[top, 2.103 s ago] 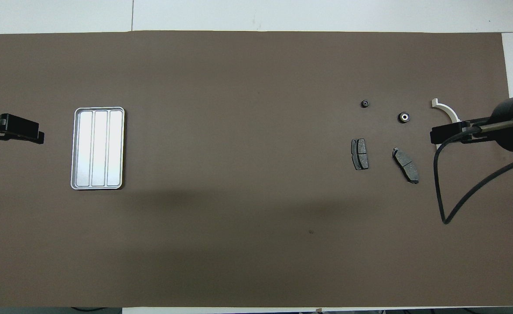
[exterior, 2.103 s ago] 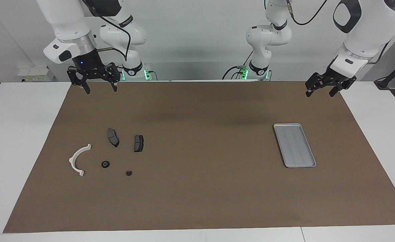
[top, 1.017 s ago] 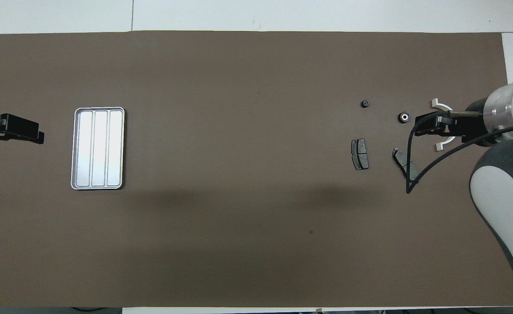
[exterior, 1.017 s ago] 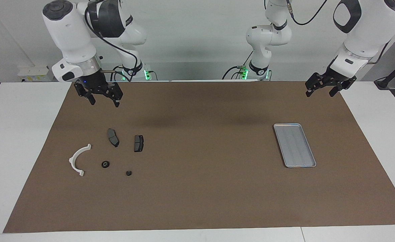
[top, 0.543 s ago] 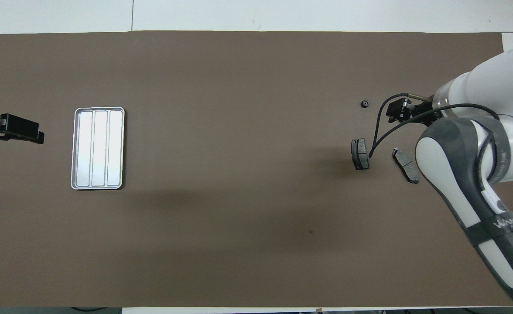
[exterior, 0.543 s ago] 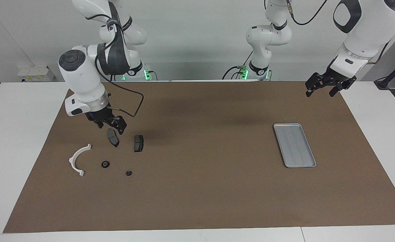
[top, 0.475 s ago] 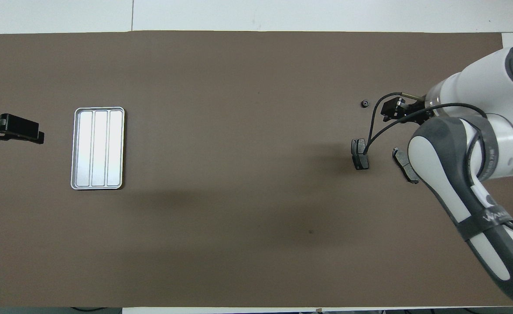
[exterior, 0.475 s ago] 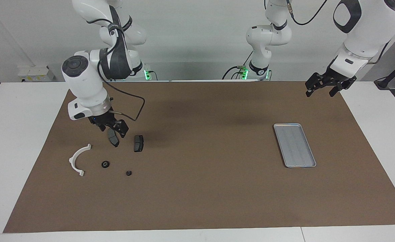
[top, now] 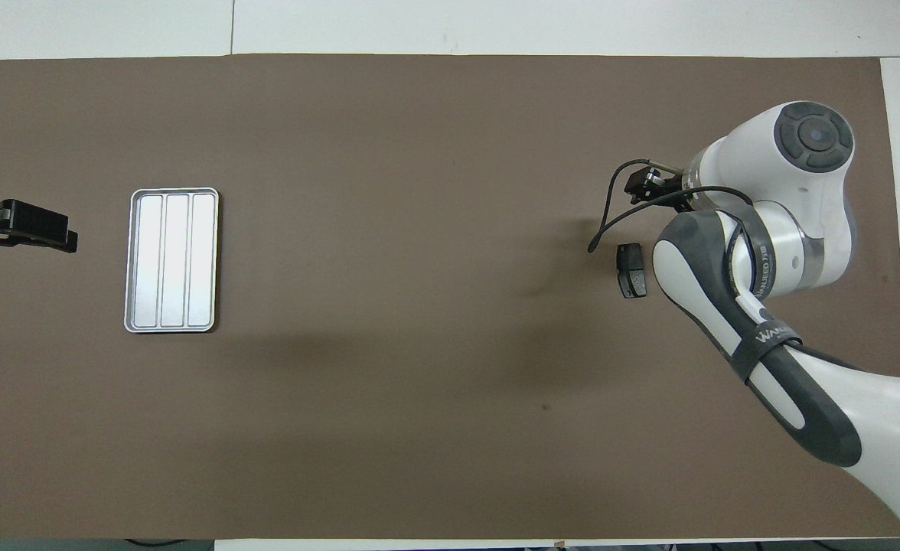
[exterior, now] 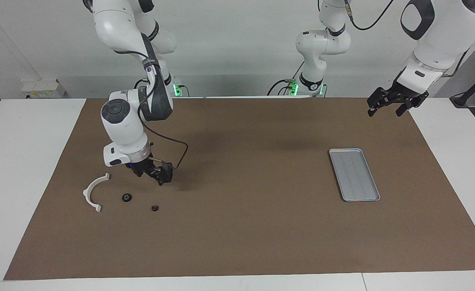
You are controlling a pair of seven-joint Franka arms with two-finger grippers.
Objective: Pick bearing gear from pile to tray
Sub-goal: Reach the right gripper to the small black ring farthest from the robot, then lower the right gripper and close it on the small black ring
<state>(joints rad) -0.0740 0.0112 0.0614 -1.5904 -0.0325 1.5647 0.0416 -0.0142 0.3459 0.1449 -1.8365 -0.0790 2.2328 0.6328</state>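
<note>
The pile lies toward the right arm's end of the mat. It holds a white half-ring (exterior: 94,192) and two small black round pieces, one with a pale centre (exterior: 127,197) and a smaller one (exterior: 154,208). I cannot tell which is the bearing gear. My right gripper (exterior: 158,178) hangs open and low over the pile, holding nothing. In the overhead view the right gripper (top: 641,186) covers the smaller round piece. One dark brake pad (top: 631,269) shows beside the arm; the arm hides the rest. The silver tray (exterior: 354,174) sits toward the left arm's end.
My left gripper (exterior: 385,110) waits open above the mat's short edge, about level with the tray (top: 172,260). The brown mat (exterior: 245,218) covers most of the white table. The right arm's cable loops beside the brake pad.
The right arm has swung down and out over the pile. Its gripper has dropped from above the brake pads to low over the small parts. The left arm has not moved.
</note>
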